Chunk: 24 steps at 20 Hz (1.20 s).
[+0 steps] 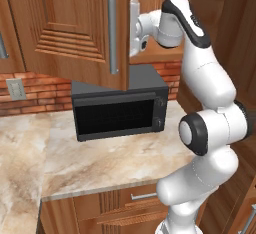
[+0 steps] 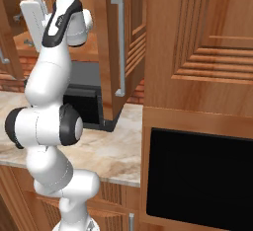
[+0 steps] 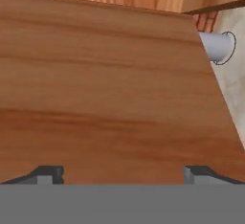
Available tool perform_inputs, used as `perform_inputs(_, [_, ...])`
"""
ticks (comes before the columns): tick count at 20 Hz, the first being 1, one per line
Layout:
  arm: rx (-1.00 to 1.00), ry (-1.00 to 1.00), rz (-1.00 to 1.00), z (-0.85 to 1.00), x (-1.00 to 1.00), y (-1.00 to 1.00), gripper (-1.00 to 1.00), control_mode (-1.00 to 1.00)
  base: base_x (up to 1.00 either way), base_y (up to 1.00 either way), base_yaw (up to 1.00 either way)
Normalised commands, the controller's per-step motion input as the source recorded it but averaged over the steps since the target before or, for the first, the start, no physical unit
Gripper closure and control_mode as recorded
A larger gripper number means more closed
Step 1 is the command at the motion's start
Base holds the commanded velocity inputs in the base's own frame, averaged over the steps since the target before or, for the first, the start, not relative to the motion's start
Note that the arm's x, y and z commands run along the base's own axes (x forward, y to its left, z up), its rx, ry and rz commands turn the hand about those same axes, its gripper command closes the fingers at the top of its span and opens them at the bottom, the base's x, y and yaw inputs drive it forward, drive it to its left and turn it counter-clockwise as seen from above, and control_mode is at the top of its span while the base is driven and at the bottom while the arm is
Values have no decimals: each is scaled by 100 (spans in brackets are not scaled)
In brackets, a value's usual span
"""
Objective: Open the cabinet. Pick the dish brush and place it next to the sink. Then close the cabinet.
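- Gripper (image 3: 122, 173) stands with its fingertips (image 3: 48, 174) wide apart and nothing between them, close against a flat wooden face of the cabinet (image 1: 75, 23)
- From the left base view the hand is raised beside the edge of the swung-out door, mostly hidden behind that door; the fingers cannot be made out there
- Cabinet's two doors are both cut off by the frame edges; the inside shelf is only partly seen past the arm in the right base view, and what lies on it is too small and shadowed to tell
- Black microwave (image 1: 117, 110) sits on a marbled beige counter (image 1: 110, 163) under the cabinet, against a red brick wall (image 1: 45, 90) with a grey outlet (image 1: 16, 89)
- Wooden drawer fronts run below the counter
- Door handles (image 1: 113, 32) are long silver bars standing upright; one shows end-on at the hand view's upper right
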Motion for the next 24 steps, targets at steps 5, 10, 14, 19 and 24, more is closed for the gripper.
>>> perform_inputs(5, [1, 0, 18, 0, -49, 35, -100, -100, 0, 0, 0])
perform_inputs(10, [1, 0, 16, 0, -51, 36, -100, -100, 0, 0, 0])
perform_inputs(14, [1, 0, 16, 0, -59, 34, -100, -100, 0, 0, 0])
perform_inputs(19, [1, 0, 15, 0, -53, 37, -100, -100, 0, 0, 0])
perform_inputs(24, [0, 0, 14, 0, -49, 44, -100, -100, 0, 0, 0])
